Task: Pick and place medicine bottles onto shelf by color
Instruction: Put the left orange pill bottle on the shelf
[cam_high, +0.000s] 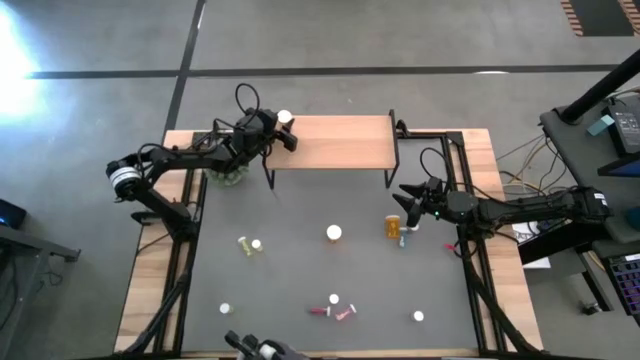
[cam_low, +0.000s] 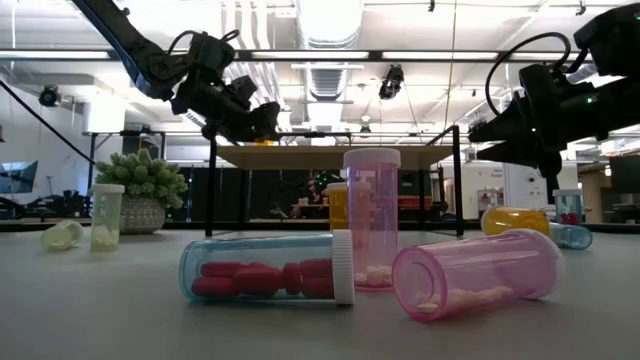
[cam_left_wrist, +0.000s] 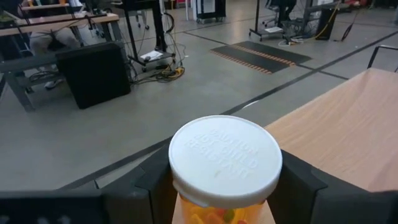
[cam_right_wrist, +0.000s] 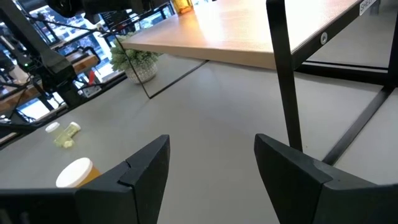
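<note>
Left gripper (cam_high: 284, 128) is pinching an orange bottle (cam_left_wrist: 224, 186) with a smooth white embossed cap, holding it at the left end of the light-wood shelf (cam_high: 340, 142). Right gripper (cam_high: 408, 196) hangs spread and empty near another orange bottle (cam_high: 393, 226) lying on the matte grey table (cam_high: 300, 280).

The shelf (cam_high: 340, 142) is standing at the desk's (cam_high: 300, 275) far edge, bottles (cam_high: 333, 233) lying scattered before it, a plant (cam_high: 228, 178) sitting at its left end.
</note>
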